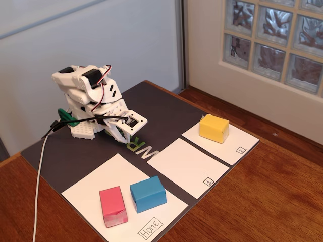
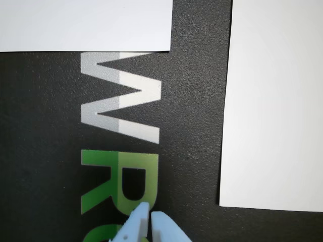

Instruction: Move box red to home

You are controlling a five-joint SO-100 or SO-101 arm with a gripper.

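Red box (image 1: 113, 205) already lies on home (image 1: 91, 187), beside blue block (image 1: 148, 193). My jaws clenched, empty, folded back. Risk: any regrasp nudges blue block.

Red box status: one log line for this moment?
arm folded | gripper shut, empty | red box on HOME panel beside blue box

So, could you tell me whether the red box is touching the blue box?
Apart: the fixed view shows a thin strip of white home panel between red box and blue box.
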